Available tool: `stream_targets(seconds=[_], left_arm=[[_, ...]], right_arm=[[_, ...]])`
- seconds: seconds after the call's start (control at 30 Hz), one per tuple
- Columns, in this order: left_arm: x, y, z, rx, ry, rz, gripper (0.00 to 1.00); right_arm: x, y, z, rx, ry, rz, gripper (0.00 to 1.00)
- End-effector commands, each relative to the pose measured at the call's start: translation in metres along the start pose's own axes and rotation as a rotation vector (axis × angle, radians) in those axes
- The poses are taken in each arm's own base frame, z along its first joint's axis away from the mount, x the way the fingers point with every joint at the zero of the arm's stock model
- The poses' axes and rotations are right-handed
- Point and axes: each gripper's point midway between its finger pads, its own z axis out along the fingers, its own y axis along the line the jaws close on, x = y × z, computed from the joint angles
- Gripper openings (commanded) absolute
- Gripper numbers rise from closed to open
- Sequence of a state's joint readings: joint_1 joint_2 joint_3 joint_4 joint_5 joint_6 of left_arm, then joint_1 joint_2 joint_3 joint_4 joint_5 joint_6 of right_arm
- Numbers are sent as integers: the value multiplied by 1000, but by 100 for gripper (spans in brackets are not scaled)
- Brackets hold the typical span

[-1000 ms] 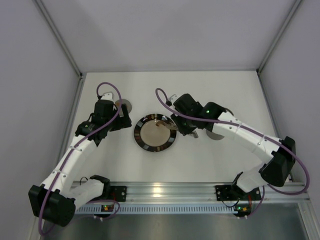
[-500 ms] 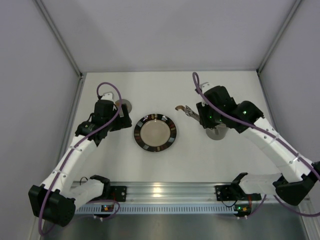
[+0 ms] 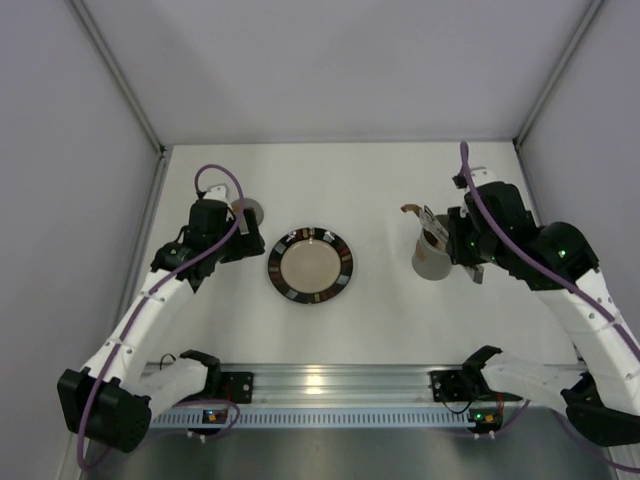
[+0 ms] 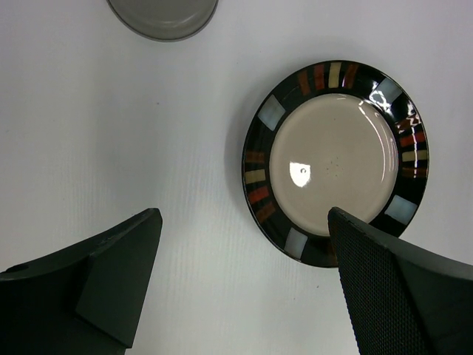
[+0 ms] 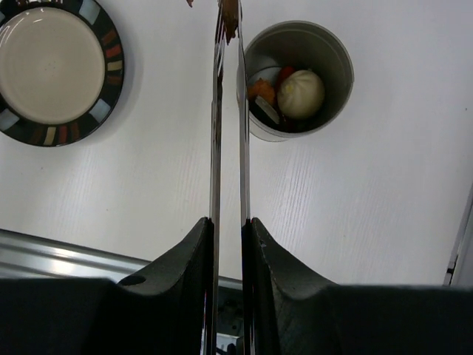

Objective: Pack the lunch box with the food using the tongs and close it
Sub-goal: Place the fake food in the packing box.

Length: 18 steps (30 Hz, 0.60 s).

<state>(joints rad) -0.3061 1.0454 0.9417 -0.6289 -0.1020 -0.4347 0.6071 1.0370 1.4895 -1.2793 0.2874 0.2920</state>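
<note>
Surface: white matte table (image 3: 330,190), faint grain visible in the wrist views. Pale grey walls (image 3: 330,70) close it in at the back and on both sides, with metal posts (image 3: 115,75) at the back corners. An aluminium rail (image 3: 330,385) runs along the near edge and carries both arm bases; there is glare at its middle.

Plate (image 3: 310,265): dark rim with coloured blocks, cream centre, lying flat near mid-table.

Lunch box (image 3: 432,258): upright on the table right of the plate and well apart from it, top uncovered. The right wrist view shows food (image 5: 299,95) inside: a cream-white round piece with orange and red pieces beside it.

Lid (image 3: 250,210): flat on the table left of the plate, just beyond the left gripper (image 4: 242,218).

Left gripper: jaws spread wide, holding nothing, poised over the table between lid and plate.

Right gripper (image 5: 228,225): fingers pinched narrow on the tongs (image 5: 225,118), whose two arms are squeezed nearly parallel. The tong tips hold a brown piece (image 5: 230,16), just beside the lunch box rim on the plate side. Its height above the rim cannot be told.
</note>
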Motion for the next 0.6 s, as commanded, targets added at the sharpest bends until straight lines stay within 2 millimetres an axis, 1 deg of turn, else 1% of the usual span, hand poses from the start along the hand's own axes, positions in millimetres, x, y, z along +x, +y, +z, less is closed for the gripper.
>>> stream_targets(seconds=[0.0, 0.17, 0.37, 0.57], left_arm=[[-9, -5, 2, 30, -36, 2, 99], [-8, -6, 3, 35, -33, 2, 99], [-10, -7, 1, 38, -39, 0, 99], [-9, -7, 2, 38, -37, 2, 99]], right_arm=[[8, -24, -27, 71, -18, 61, 9], [19, -33, -37, 99, -18, 94, 9], [36, -41, -41, 124, 6, 109, 10], [49, -47, -45, 142, 22, 130, 11]])
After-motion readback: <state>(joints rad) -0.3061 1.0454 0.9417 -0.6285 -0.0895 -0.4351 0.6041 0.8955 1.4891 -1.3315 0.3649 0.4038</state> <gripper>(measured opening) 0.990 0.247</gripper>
